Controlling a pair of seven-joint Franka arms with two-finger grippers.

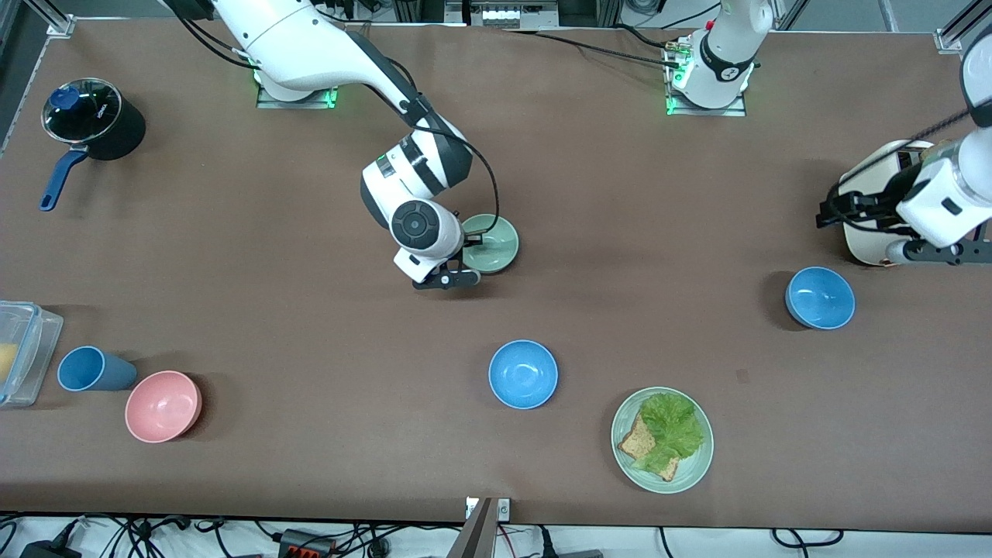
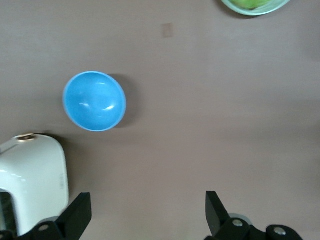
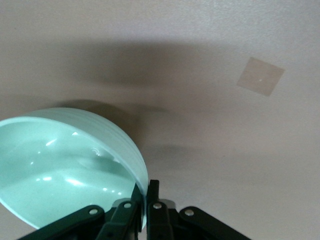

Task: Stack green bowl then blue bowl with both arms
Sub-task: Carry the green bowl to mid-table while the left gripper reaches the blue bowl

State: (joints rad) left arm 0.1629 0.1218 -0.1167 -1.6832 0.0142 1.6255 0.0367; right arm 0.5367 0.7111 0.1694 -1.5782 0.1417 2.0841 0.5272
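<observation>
The pale green bowl [image 1: 493, 246] is in the middle of the table, tilted, with my right gripper [image 1: 463, 273] shut on its rim. In the right wrist view, one finger is inside and one outside the green bowl's [image 3: 65, 170] wall at my right gripper [image 3: 146, 192], and a shadow lies on the table under it. One blue bowl [image 1: 523, 373] sits nearer the front camera. A second blue bowl [image 1: 820, 297] sits toward the left arm's end. My left gripper [image 1: 831, 211] hangs open and empty over the white toaster, beside that blue bowl [image 2: 94, 101]. Its open fingers span bare table at my left gripper [image 2: 148, 210].
A white toaster [image 1: 872, 240] stands at the left arm's end. A green plate [image 1: 701, 465] with lettuce and toast lies near the front edge. At the right arm's end are a lidded black pot [image 1: 93, 120], a blue cup [image 1: 91, 369], a pink bowl [image 1: 163, 405] and a clear container [image 1: 23, 349].
</observation>
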